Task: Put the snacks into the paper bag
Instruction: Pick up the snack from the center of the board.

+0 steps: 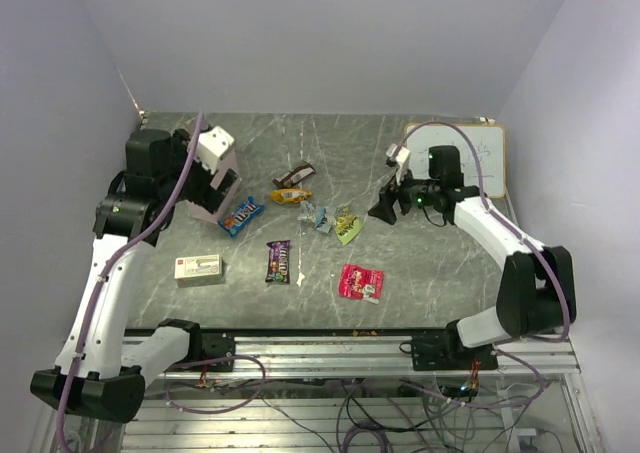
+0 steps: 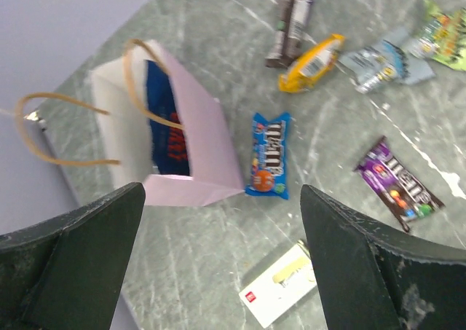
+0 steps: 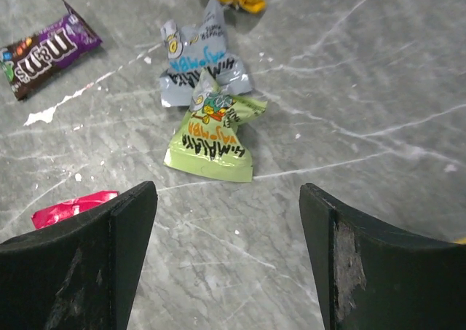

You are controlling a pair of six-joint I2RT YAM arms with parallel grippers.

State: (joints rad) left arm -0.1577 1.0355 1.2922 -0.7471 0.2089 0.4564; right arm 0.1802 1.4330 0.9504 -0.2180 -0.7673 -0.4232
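Inside the paper bag point(image 2: 196, 151) I see one dark blue packet point(image 2: 162, 119); seven snacks point(image 1: 278, 261) lie on the worktop point(image 1: 450, 273) beside it, the blue packet point(image 2: 268, 155) closest. My left gripper point(image 2: 222, 191) above the bag and right gripper point(image 3: 227, 191) farther off both gape empty.

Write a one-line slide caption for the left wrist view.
Open left end effector near the pink paper bag, a dark blue snack inside; a blue packet lies beside the bag.

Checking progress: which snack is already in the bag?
The large dark blue packet, inside the pink paper bag; the rest lie outside it on the table.
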